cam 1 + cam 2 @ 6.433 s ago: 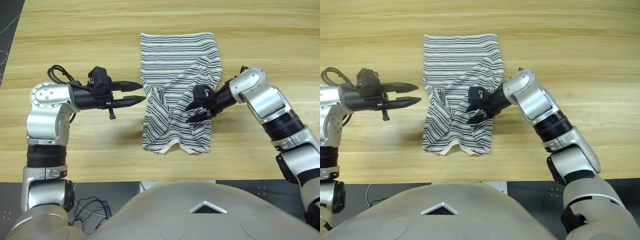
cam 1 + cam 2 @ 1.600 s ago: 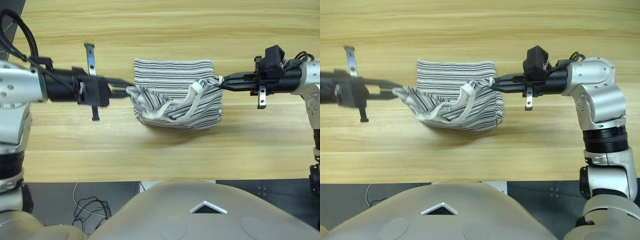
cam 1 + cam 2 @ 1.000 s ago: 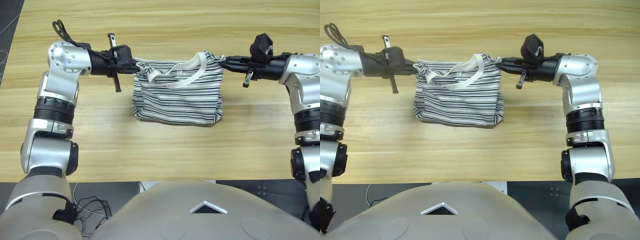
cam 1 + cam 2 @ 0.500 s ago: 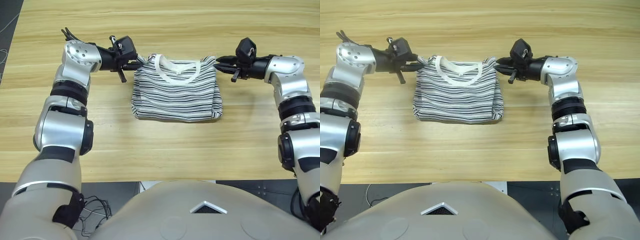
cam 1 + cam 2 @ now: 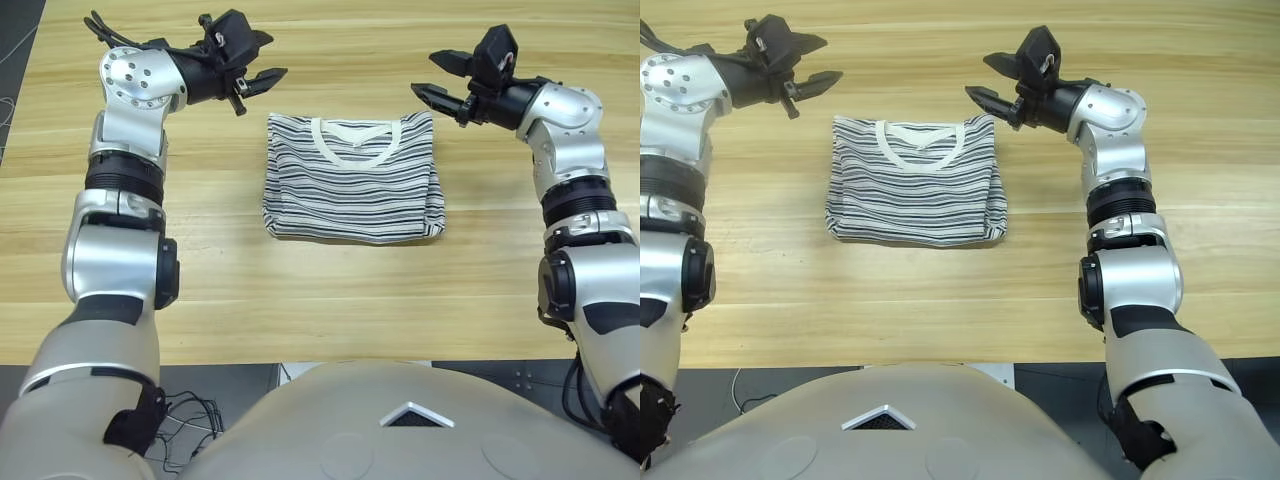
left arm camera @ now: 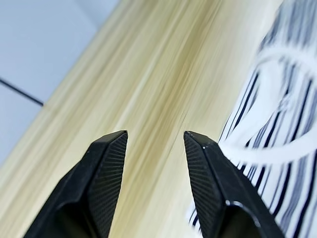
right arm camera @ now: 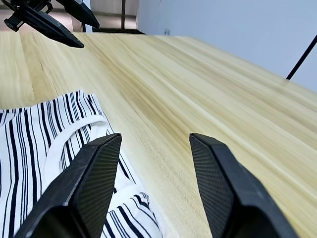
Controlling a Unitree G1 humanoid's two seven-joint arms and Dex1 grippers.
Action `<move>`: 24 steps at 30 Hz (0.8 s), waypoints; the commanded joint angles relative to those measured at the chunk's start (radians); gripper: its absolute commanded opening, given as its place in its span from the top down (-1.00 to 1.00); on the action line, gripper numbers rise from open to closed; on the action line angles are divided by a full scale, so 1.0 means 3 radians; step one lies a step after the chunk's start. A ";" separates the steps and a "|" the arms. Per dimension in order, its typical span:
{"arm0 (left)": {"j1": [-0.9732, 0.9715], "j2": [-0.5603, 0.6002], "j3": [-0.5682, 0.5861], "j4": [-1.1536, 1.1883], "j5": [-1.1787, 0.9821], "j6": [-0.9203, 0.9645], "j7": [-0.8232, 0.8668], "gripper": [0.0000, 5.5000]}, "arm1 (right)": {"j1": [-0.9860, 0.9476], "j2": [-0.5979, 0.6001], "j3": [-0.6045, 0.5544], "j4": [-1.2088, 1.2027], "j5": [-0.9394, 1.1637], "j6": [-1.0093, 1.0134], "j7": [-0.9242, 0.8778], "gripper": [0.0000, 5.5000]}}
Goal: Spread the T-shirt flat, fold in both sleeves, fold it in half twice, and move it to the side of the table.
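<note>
The striped T-shirt point(image 5: 352, 178) lies folded into a compact rectangle on the wooden table point(image 5: 330, 290), white neckline toward the far edge. My left gripper point(image 5: 268, 56) hovers open above the table, just beyond the shirt's far left corner. My right gripper point(image 5: 432, 76) hovers open beyond the far right corner. Neither touches the cloth. The left wrist view has the open fingers point(image 6: 106, 178) over bare wood beside the shirt's collar point(image 6: 277, 148). In the right wrist view the open fingers point(image 7: 99, 183) frame the table with the striped T-shirt point(image 7: 44, 163) below and the left gripper point(image 7: 49, 20) farther off.
Bare wood surrounds the shirt on all sides. The table's near edge point(image 5: 300, 362) runs across in front of me, with cables point(image 5: 170, 415) on the dark floor below it. Its left edge point(image 5: 30, 60) borders dark floor.
Both grippers let go of the shirt's far corners, opened and drew away toward the far side. The shirt has settled flat, folded in half.
</note>
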 commanded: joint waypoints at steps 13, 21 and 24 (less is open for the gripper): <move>0.1217 0.0334 -0.0777 -0.0853 0.0891 -0.0026 0.0073 0.23 | 0.0066 -0.0012 0.0669 0.0786 -0.1091 -0.0534 -0.0466 0.08; 0.1017 0.0425 -0.1049 -0.0710 0.1587 -0.0911 0.0822 0.23 | 0.0414 -0.0162 0.0895 0.0323 -0.1153 -0.0540 0.0060 0.08; 0.0740 0.0655 -0.1413 -0.0870 0.2827 -0.1362 0.2046 0.23 | 0.0909 -0.0217 0.0881 -0.1128 -0.0617 0.0441 0.0606 0.08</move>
